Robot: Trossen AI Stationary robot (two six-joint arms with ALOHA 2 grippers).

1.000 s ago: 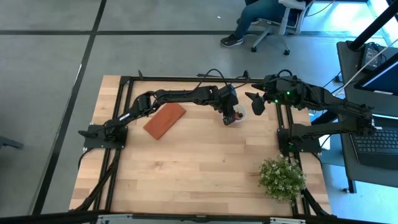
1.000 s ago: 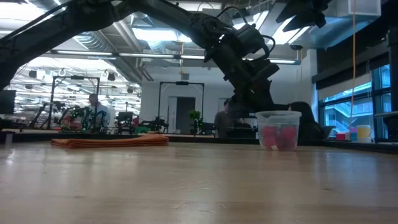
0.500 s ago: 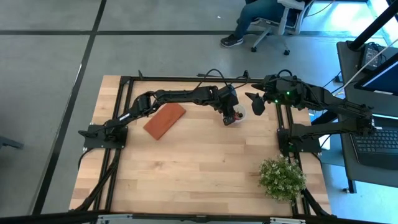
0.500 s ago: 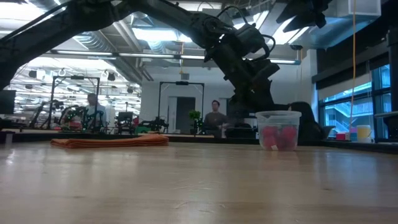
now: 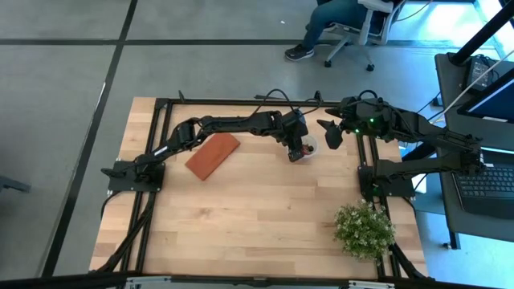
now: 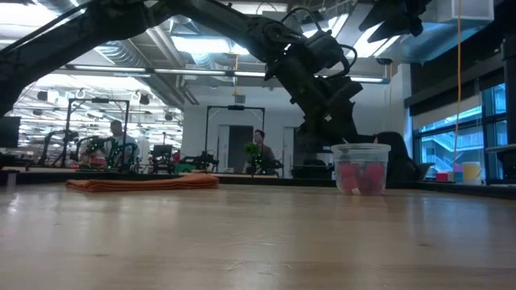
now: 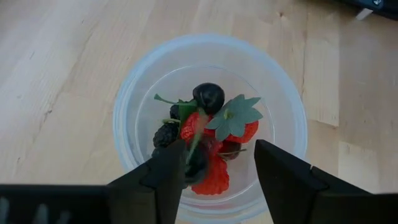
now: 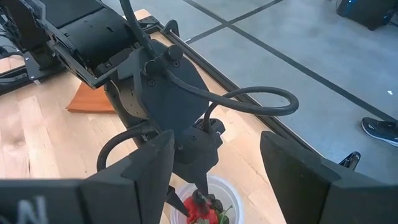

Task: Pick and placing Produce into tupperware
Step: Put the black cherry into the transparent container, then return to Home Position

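The tupperware [image 7: 211, 45], a small round translucent cup [image 5: 306, 149], stands on the wood table toward its far right. In it lies the produce: red strawberries [image 7: 235, 128] with green tops and dark berries [image 7: 208, 96], showing pink through the wall [image 6: 361, 176] in the low view. My left gripper [image 7: 219, 169] hangs just above the cup's mouth, slanting down, open, with a finger on each side of the berries and touching none. My right gripper [image 8: 214, 152] is open and empty, raised beyond the cup near the table's far right [image 5: 331, 135].
A folded brick-coloured cloth [image 5: 213, 155] lies left of the cup under the left arm. A bushy green plant [image 5: 365, 229] stands at the near right corner. The near and middle of the table [image 5: 241, 217] are bare wood. A person sits on a chair [image 5: 341, 28] beyond the far edge.
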